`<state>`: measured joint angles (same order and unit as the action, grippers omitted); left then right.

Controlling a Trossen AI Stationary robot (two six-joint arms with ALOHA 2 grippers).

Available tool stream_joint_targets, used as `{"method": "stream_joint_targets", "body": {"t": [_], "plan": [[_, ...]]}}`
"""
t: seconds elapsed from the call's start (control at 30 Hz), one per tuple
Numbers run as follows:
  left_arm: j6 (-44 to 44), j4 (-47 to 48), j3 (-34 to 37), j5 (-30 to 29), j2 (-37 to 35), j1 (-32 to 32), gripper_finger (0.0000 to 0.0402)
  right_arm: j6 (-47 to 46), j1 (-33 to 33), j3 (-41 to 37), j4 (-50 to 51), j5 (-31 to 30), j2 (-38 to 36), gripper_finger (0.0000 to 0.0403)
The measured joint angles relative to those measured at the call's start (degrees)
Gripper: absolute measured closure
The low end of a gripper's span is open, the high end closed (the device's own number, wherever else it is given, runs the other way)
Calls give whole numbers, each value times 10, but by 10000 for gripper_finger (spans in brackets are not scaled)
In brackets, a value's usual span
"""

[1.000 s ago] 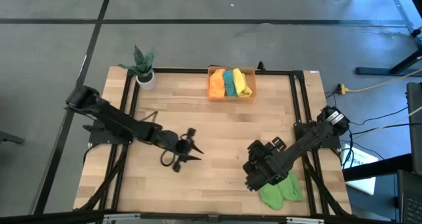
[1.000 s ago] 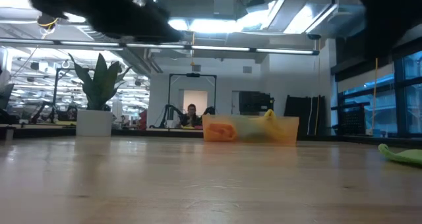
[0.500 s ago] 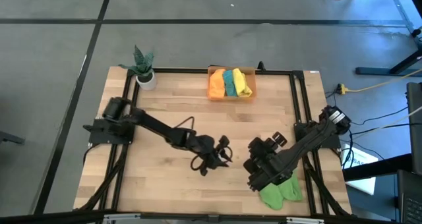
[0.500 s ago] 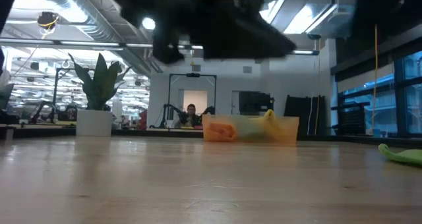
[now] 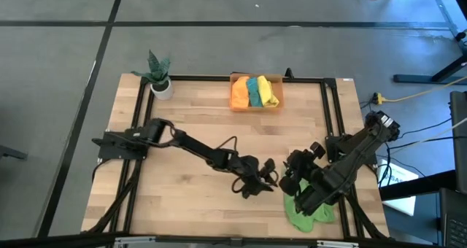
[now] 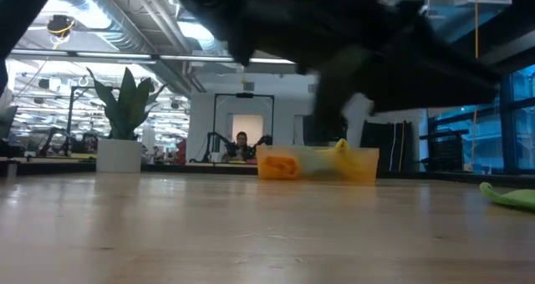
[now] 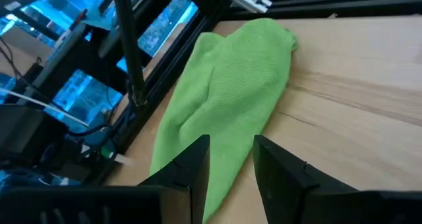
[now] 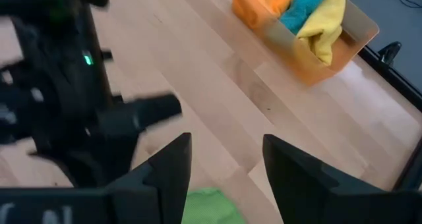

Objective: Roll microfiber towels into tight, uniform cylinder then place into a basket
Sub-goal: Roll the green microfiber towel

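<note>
A light green microfiber towel (image 5: 312,213) lies crumpled flat on the table near its front right corner; it also shows in the left wrist view (image 7: 224,99) and at the low view's right edge (image 6: 510,195). The orange basket (image 5: 278,102) stands at the far edge and holds an orange towel (image 5: 240,92), a teal towel (image 5: 255,91) and a yellow towel (image 5: 269,92). My left gripper (image 5: 267,178) reaches across the table, open, just left of the green towel (image 7: 229,168). My right gripper (image 5: 293,184) hangs open above the green towel's far edge (image 8: 221,165).
A white pot with a green plant (image 5: 160,79) stands at the far left corner. Black frame rails (image 5: 337,117) run along the table's edges. Bare wood (image 5: 219,128) lies between the basket and the arms. The two arms are close together at the front right.
My left gripper has swept from the table's left half toward its right edge, sinking a little and rolling about its own line, up to the green towel. My right gripper has risen higher and turned. The towel stays where it was.
</note>
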<state>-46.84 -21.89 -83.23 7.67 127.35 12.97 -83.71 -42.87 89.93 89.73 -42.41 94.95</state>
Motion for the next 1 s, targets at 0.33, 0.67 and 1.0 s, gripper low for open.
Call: {"method": "stream_joint_targets", "body": {"t": [0.33, 0.67, 1.0], "plan": [[56, 162, -186, -20, 102, -14, 294, 3, -1, 0, 0, 23, -2, 214], [283, 237, -229, -26, 112, -52, 294, 26, -2, -1, 3, 46, -1, 214], [402, 273, -229, -68, 112, -43, 294, 49, -2, -1, 3, 1, -3, 214]]}}
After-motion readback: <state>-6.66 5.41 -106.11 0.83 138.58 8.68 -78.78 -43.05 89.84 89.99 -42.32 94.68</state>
